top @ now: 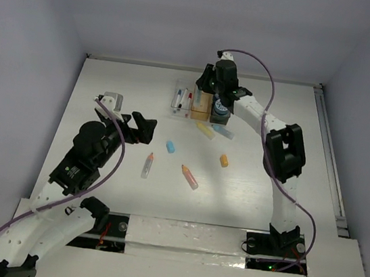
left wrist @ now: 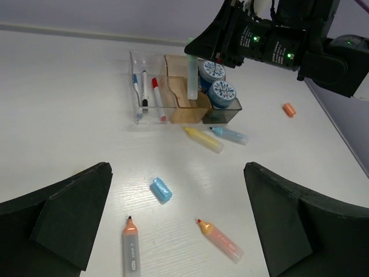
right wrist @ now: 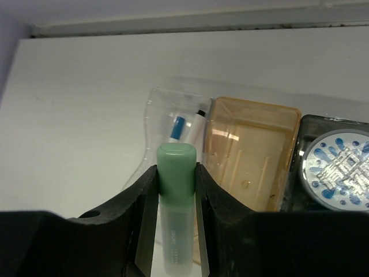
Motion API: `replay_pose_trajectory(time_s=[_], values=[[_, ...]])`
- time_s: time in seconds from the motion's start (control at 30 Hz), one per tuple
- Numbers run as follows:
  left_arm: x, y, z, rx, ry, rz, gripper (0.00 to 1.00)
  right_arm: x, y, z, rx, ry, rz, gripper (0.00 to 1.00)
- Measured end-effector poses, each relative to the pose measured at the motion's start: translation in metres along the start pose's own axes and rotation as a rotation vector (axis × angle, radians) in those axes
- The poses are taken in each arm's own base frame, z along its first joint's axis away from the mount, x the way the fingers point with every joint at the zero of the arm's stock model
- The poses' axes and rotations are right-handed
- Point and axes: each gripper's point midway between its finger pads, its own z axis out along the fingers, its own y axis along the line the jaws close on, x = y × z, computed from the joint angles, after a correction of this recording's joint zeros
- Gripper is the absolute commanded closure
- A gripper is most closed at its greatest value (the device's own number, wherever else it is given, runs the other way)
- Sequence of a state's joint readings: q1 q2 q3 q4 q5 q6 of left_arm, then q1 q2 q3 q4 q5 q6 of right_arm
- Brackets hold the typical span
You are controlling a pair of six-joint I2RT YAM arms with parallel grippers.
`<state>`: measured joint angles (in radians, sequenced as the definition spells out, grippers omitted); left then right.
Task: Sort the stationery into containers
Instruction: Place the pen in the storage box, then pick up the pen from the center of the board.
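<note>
Stationery: green marker [right wrist: 176, 219] clamped in right gripper [right wrist: 176, 172] over orange bin [right wrist: 253, 150]. Three pens [left wrist: 144, 86] counted in clear bin [left wrist: 150, 60], two rolls [left wrist: 222, 91] in grey bin [left wrist: 222, 115]. Six loose pieces [left wrist: 202, 139] noted at bins' 6 o'clock. Left gripper [left wrist: 177, 170] spread wide, empty.

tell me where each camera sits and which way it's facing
Top external: above and behind, looking down on the table; left arm and right arm show whole.
Left wrist: on the left arm, facing across the table to the bins; the open left gripper frames the bottom.
Right wrist: on the right arm, looking down into the bins; the right gripper, shut on a green marker, fills the bottom.
Shared: both wrist views show the bins and that marker.
</note>
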<state>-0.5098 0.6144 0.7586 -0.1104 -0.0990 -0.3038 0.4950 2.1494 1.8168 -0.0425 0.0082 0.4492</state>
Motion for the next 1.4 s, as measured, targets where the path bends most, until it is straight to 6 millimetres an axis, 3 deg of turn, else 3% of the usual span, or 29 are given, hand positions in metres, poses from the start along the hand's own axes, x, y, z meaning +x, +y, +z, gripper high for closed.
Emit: replay_pose_trajectory(time_s=[0.13,0.23,0.27,0.3,0.43,0.57,0.7,0.77,0.93,1.0,1.07,1.17,1.27,1.4], values=[[0.001,0.007,0.001,-0.025,0.007,0.008,0.01,0.011,-0.017,0.017,0.062,0.039,-0.048,1.0],[0.0,0.011,0.002,-0.029,0.005,0.008,0.01,0.023,-0.027,0.019,0.097,0.074,-0.063,0.88],[0.0,0.011,0.002,-0.028,0.007,0.008,0.01,0.026,-0.03,0.019,0.105,0.083,-0.067,0.71],[0.0,0.012,0.003,-0.028,0.01,0.007,0.01,0.027,-0.031,0.019,0.111,0.086,-0.069,0.61],[0.002,0.012,0.004,-0.02,0.019,0.007,0.01,0.028,-0.033,0.018,0.122,0.098,-0.077,0.25],[0.003,0.013,0.005,-0.021,0.023,0.007,0.01,0.02,-0.029,0.017,0.115,0.089,-0.084,0.14],[0.002,0.016,0.005,-0.033,0.019,0.005,0.01,0.018,-0.023,0.007,0.086,0.098,-0.086,0.11],[0.001,0.019,0.005,-0.043,0.015,0.004,0.01,0.02,-0.018,-0.008,0.069,0.112,-0.096,0.11],[-0.002,0.024,0.004,-0.066,0.002,0.003,0.01,0.04,0.009,-0.077,0.001,0.151,-0.136,0.1],[-0.004,0.025,0.003,-0.075,-0.005,0.002,0.01,0.057,0.034,-0.108,-0.052,0.171,-0.162,0.08],[-0.007,0.028,0.001,-0.084,-0.018,0.001,0.01,0.082,0.059,-0.135,-0.115,0.204,-0.193,0.0],[-0.012,0.03,-0.003,-0.095,-0.04,-0.001,0.01,0.125,0.082,-0.166,-0.183,0.275,-0.227,0.0],[-0.017,0.031,-0.007,-0.1,-0.062,-0.004,0.01,0.166,0.075,-0.194,-0.187,0.368,-0.237,0.01],[-0.022,0.03,-0.011,-0.098,-0.081,-0.009,0.01,0.18,0.05,-0.22,-0.142,0.419,-0.204,0.13]])
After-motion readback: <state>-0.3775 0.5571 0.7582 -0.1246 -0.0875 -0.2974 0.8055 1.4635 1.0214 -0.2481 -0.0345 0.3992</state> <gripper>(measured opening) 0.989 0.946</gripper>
